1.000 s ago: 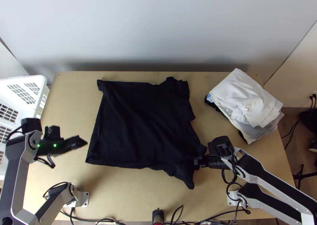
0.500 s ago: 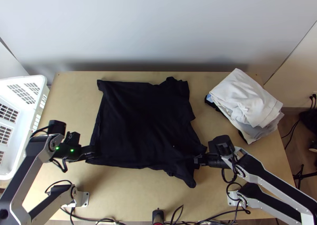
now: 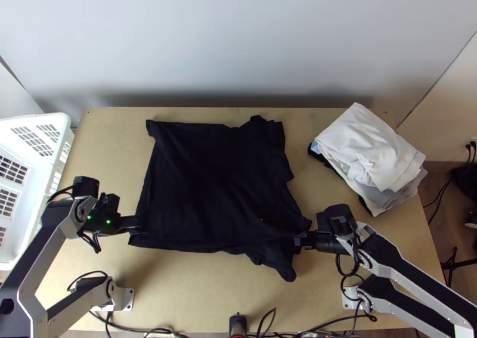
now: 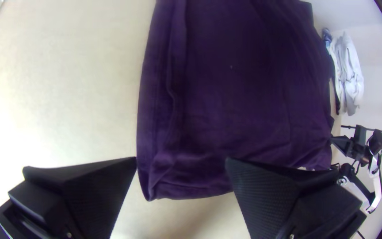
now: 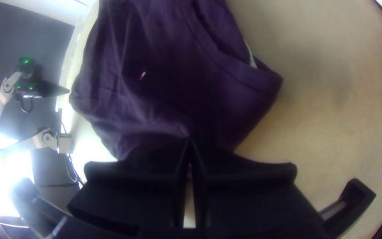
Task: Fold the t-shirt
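- The shirt (image 3: 220, 183) lies spread across the middle of the worktop (image 3: 197, 290), a little longer from side to side than front to back, as far as we can judge. Its near right part is rumpled, with a loose flap (image 3: 280, 266) poking towards us.
- The left claw (image 4: 181, 160) stands wide at the shirt's left edge, with nothing pinched. One finger is beside the edge over bare worktop, the other over the cloth; whether either one touches, we cannot tell.
- The near left corner (image 4: 150, 194) is what the coming move turns on — it lies between the left claw's two fingers, nearer the finger on the outer side. The left claw is by far the closer of the two, and the edge to be taken runs from there across to the right claw.
- The right claw (image 5: 189, 140) is narrow, its tips together on the rumpled cloth at the near right of the shirt.
- We judge this to be an early step: getting hold of both ends of the near edge so it can be carried over towards the far one.
- Next we would want the left claw low and closing on the corner, then both lifting evenly.
- The risk, as we see it, is a shallow pinch on the left that slips — or the thin, limp cloth folding crooked, since the flap hangs out past the right claw's hold.
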`<state>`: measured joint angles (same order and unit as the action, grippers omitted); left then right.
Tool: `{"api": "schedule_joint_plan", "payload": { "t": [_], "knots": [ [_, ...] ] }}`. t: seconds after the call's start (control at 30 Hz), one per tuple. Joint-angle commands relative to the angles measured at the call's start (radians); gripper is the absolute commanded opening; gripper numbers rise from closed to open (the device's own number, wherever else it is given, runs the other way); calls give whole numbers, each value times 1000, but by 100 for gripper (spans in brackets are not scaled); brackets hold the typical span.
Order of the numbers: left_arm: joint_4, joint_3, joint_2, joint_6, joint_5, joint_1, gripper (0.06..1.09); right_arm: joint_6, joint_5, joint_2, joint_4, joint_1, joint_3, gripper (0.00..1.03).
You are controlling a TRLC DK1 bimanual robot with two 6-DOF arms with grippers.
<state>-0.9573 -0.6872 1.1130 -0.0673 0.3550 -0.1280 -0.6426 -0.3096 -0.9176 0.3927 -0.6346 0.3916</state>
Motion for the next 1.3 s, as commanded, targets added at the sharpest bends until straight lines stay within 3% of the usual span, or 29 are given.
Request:
{"api": "schedule_joint_plan", "payload": {
  "t": [0.0, 0.27, 0.3, 0.37, 0.4, 0.43, 0.47, 0.6, 0.7, 0.8, 0.97, 1.27],
  "knots": [
    [8, 3, 19, -43, -19, -24, 103, 0, 1, -4, -5, 3, 3, 3],
    [51, 40, 100, 12, -11, 56, 103, 0, 1, -13, -3, 3, 9, 3],
    [51, 43, 108, 17, -8, 64, 98, 0, 1, -13, -3, 3, 9, 3],
    [75, 57, 108, 27, 9, 70, 77, 0, 1, -13, 0, 3, 10, 3],
    [88, 61, 102, 29, 33, 68, 53, 0, 0, -12, 0, 4, 10, 3],
    [143, 71, 88, 54, 36, 64, 22, 0, 1, -12, 2, 4, 13, 3],
    [209, 78, 65, 98, 36, 57, 10, -5, 0, -12, 2, 7, 20, 3],
    [184, 14, 28, 98, 75, 68, 9, -19, 1, 11, 2, 29, 104, 3],
    [104, -175, 33, 142, 214, 14, 9, -22, 0, 28, -8, 55, 247, 3],
    [94, -394, 45, 322, 397, -55, 9, -45, 1, 20, -41, 98, 398, 3],
    [204, -701, 44, 641, 437, -7, 9, -49, 4, -13, -64, 181, 645, 3],
    [305, -1134, 110, 988, 489, -1, 9, 9, 4, 34, -92, 216, 992, 3]
  ]
}}
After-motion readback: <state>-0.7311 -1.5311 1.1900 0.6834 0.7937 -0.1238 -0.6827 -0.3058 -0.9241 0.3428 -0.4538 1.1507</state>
